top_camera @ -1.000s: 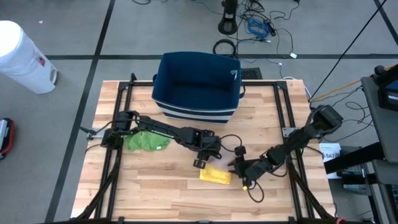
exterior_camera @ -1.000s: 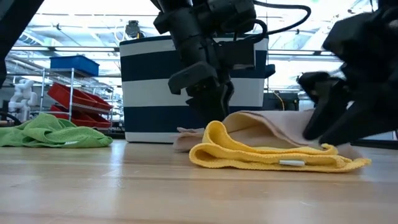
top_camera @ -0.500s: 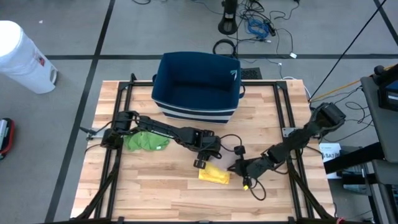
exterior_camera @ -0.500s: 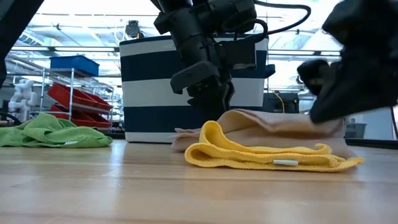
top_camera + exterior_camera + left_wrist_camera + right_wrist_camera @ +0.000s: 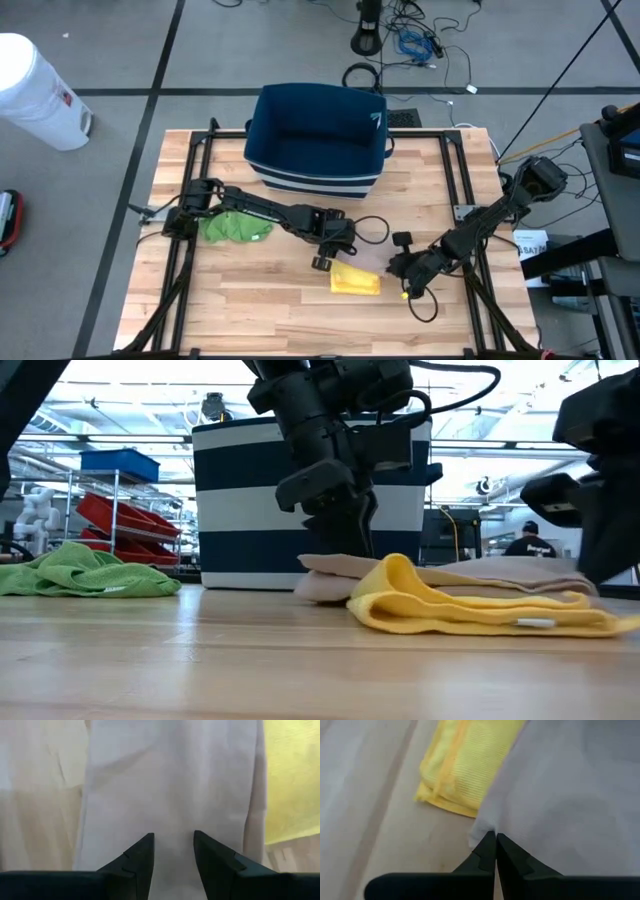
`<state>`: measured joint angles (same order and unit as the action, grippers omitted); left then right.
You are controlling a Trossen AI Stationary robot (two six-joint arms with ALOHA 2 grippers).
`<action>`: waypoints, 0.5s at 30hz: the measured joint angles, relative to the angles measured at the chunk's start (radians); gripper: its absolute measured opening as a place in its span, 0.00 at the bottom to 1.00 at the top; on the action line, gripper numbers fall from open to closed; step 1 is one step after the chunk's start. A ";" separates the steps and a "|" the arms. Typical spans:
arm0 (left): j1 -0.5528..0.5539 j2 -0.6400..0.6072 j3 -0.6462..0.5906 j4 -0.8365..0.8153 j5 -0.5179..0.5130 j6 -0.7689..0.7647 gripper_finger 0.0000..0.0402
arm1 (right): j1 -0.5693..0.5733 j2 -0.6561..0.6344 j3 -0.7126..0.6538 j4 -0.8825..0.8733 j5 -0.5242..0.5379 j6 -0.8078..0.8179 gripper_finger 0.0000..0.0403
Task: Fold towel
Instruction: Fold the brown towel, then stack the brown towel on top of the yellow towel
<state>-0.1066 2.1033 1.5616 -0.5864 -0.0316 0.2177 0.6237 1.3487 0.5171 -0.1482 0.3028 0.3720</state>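
— Where do we find the folded yellow terry towel (image 5: 355,280)?

— On the wooden slatted table (image 5: 250,300), toward its front edge and near the middle, lying beside a pale beige cloth (image 5: 480,574).

— And our left gripper (image 5: 322,262)?

— Just beside the towel's left end, over the beige cloth, fingers (image 5: 141,857) parted narrowly and clasping nothing.

— Our right gripper (image 5: 400,268)?

— At the towel's right, its fingers (image 5: 492,851) pinched tight on an edge of the beige cloth.

— Anything else we see?

— A crumpled green cloth (image 5: 236,227) near the left edge, and a navy-and-white striped fabric bin (image 5: 318,135) at the back edge.
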 joint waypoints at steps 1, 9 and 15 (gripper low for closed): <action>0.000 0.000 0.000 0.003 -0.005 0.000 0.36 | 0.000 0.000 0.000 0.001 -0.013 0.007 0.00; -0.008 -0.004 0.003 -0.008 -0.021 -0.002 0.36 | 0.029 -0.022 0.000 0.010 -0.013 0.038 0.16; -0.048 -0.046 0.032 -0.036 -0.115 0.028 0.36 | 0.037 -0.061 0.000 0.014 0.014 0.058 0.36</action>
<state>-0.1542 2.0568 1.5940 -0.6221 -0.1468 0.2454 0.6608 1.2880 0.5171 -0.1343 0.3168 0.4300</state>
